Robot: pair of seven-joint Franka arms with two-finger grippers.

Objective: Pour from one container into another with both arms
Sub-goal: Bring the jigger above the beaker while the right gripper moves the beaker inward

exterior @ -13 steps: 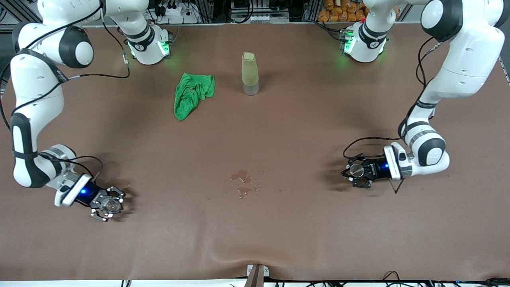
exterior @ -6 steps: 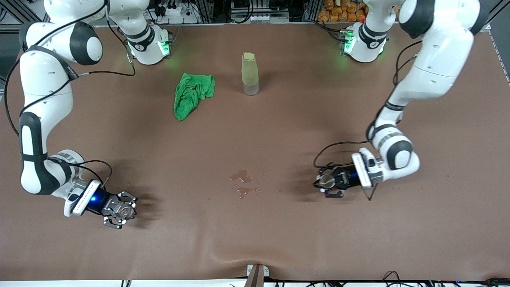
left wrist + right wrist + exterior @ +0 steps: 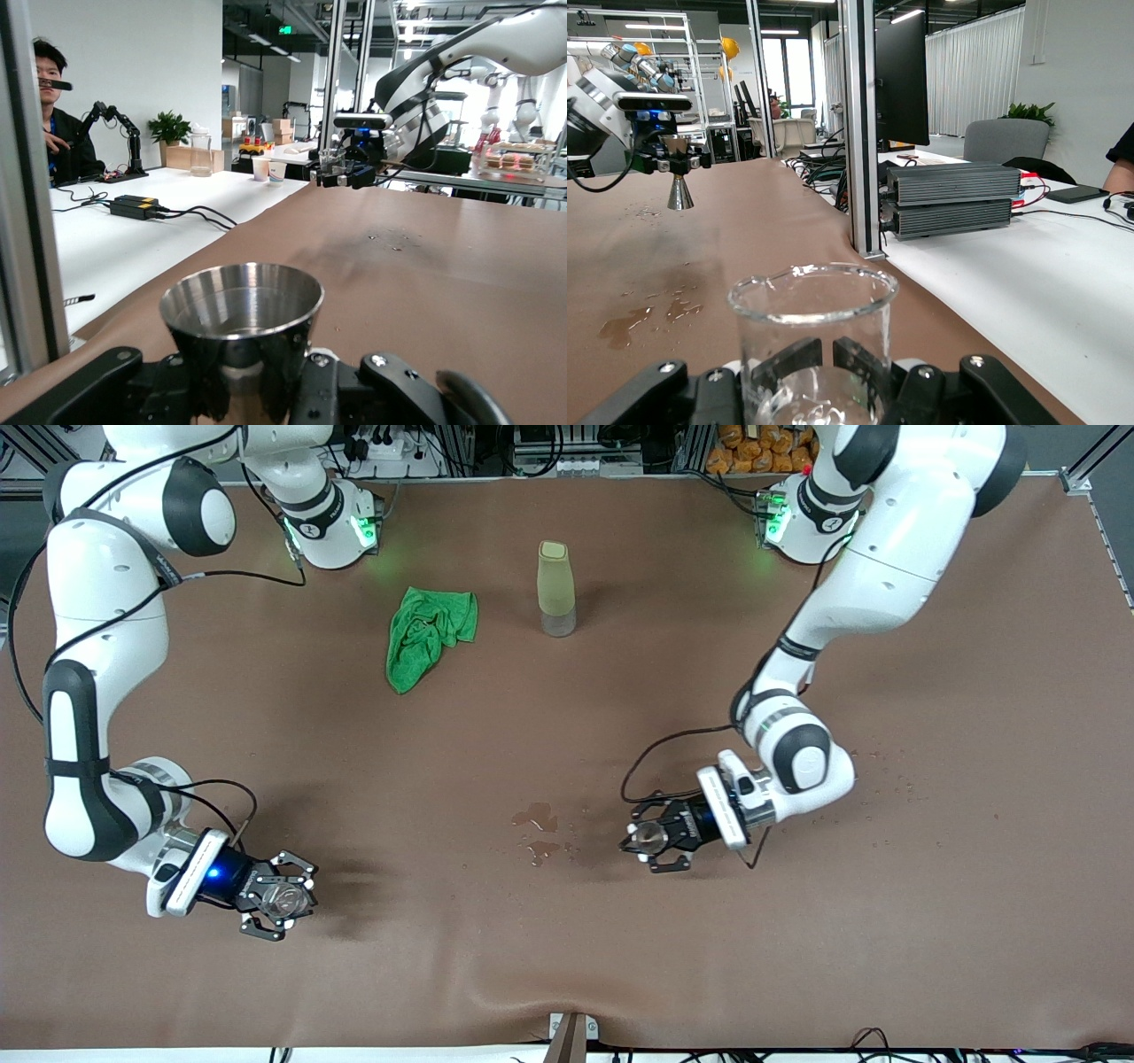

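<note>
Left hand (image 3: 649, 839) low over table (image 3: 567, 957) beside puddle (image 3: 540, 834), clamped on steel cup (image 3: 241, 328). Right hand (image 3: 282, 902) low, clamped on glass beaker (image 3: 811, 336). No legible writing.

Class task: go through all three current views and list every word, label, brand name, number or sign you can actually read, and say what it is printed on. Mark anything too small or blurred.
No text reads clearly in any view.
Dark lettering on the right arm: too small to read.
Round marks on both arm bases: unreadable.
Green ceiling sign in the left wrist view: blurred.
Metal cup, glass beaker, bottle, green cloth: no print visible.
</note>
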